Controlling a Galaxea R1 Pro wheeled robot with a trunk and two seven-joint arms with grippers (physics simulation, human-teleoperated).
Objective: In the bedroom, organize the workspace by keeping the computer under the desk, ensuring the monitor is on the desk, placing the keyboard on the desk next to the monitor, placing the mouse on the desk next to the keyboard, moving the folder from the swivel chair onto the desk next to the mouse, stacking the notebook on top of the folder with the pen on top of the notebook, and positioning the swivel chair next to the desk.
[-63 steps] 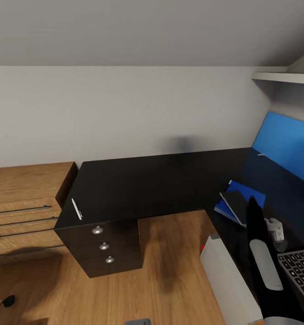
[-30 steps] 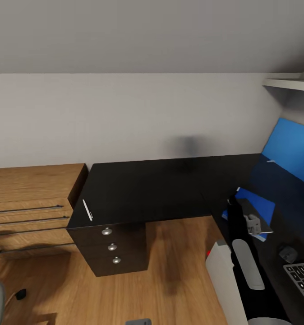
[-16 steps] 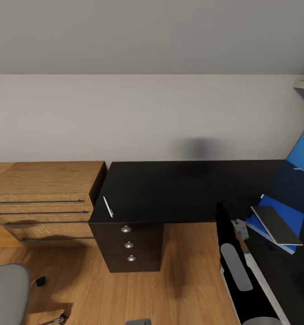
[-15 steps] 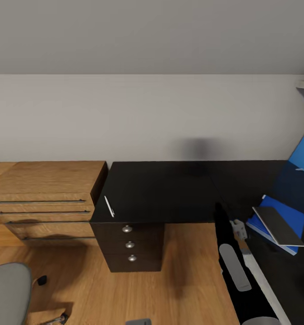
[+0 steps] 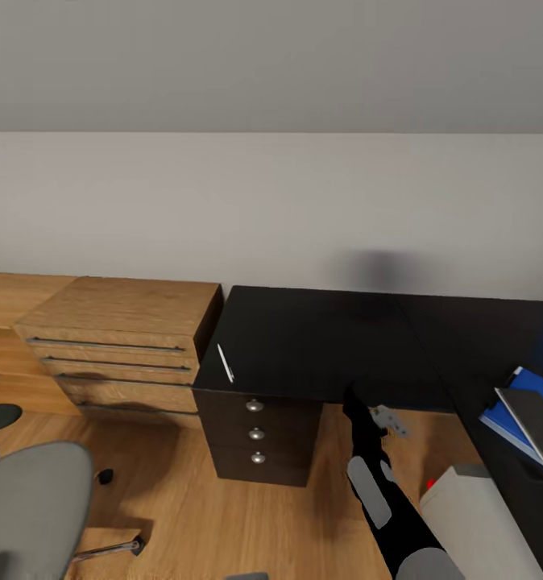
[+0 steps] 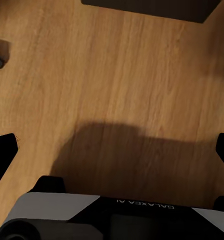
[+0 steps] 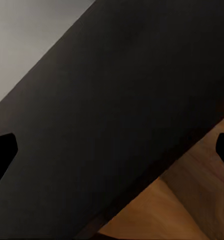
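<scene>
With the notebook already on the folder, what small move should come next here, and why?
Probably swing the right gripper left toward the pen. The pen lies at the desk's left front edge above the drawers, far from the folder at the right, and both grippers look open and empty.

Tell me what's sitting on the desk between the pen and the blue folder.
Nothing. In the head view, the black desk top is bare from the pen near its drawer end across to the folder with the notebook on it.
</scene>
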